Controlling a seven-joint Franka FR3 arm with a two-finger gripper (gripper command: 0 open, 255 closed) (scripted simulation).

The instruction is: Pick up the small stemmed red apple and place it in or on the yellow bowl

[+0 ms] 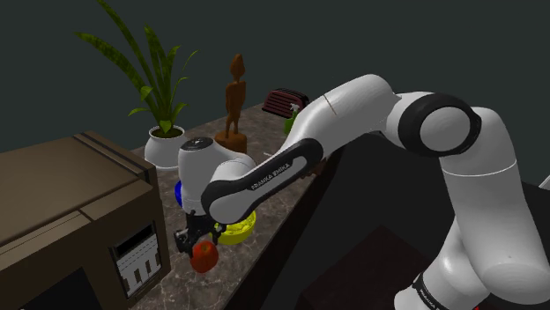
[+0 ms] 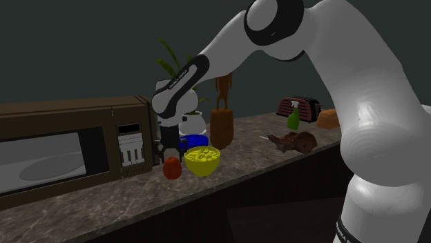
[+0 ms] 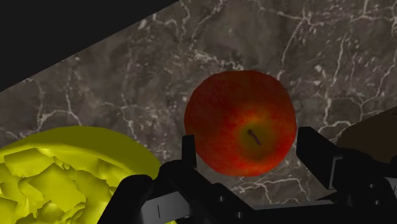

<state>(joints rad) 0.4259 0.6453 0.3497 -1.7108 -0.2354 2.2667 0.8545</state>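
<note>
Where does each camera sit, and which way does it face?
Shoulder view: beside the robot, looking down the counter; white arm reaches left.
Second exterior view: before the counter, facing the wall; arm enters from right.
Wrist view: on the gripper, looking down; its black fingers flank the apple.
All share apple and yellow bowl.

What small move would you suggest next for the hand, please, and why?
Probably a short straight lift, once the grip is certain. The black hand straddles the small red stemmed apple, which looks low over the dark marbled counter, and the round yellow bowl beside it has a rim to clear.
</note>
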